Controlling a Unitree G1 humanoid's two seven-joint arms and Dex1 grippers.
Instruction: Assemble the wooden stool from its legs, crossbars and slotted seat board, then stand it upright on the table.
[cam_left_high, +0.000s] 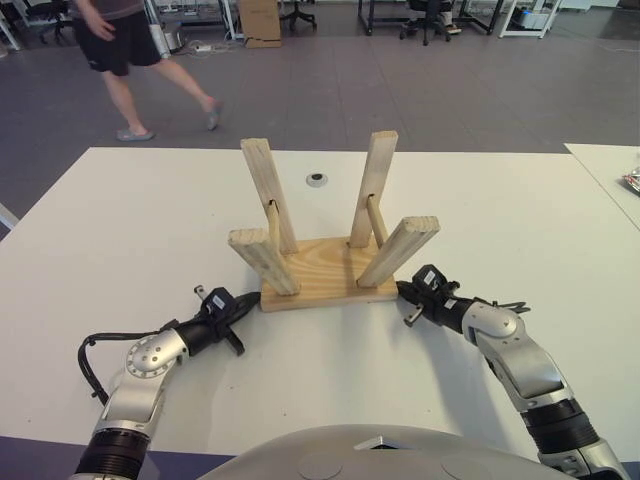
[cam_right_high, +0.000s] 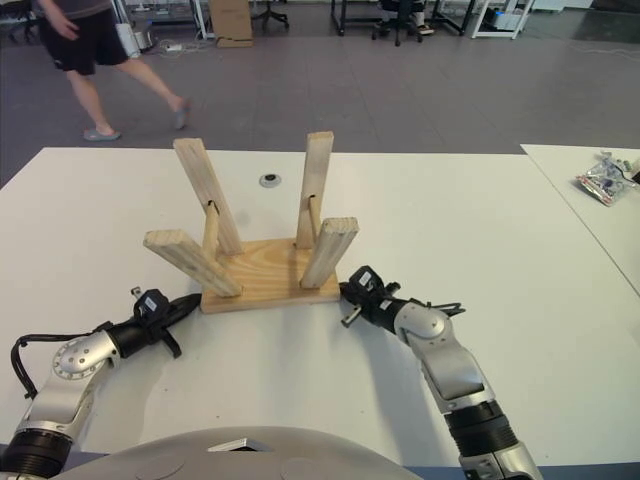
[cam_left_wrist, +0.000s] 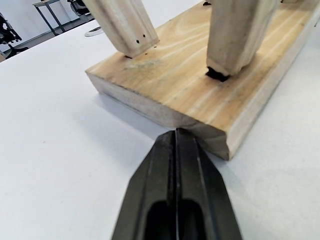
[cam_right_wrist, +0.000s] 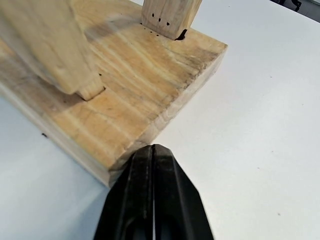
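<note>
Left eye view, nearest first: left gripper (cam_left_high: 246, 304) and right gripper (cam_left_high: 402, 290), each with fingers pressed together and holding nothing, tips at the near corners of the seat board (cam_left_high: 325, 278). It lies flat mid-table (cam_left_high: 120, 230), its four legs (cam_left_high: 268, 195) splayed upward.

1. seat board (cam_left_high: 325, 278): pale wood, lying flat, centre of the frame
2. four legs (cam_left_high: 268, 190): pale wooden blocks standing in the board, splayed upward and outward
3. crossbars (cam_left_high: 376, 220): thin sticks, one joining the leg pair on each side
</note>
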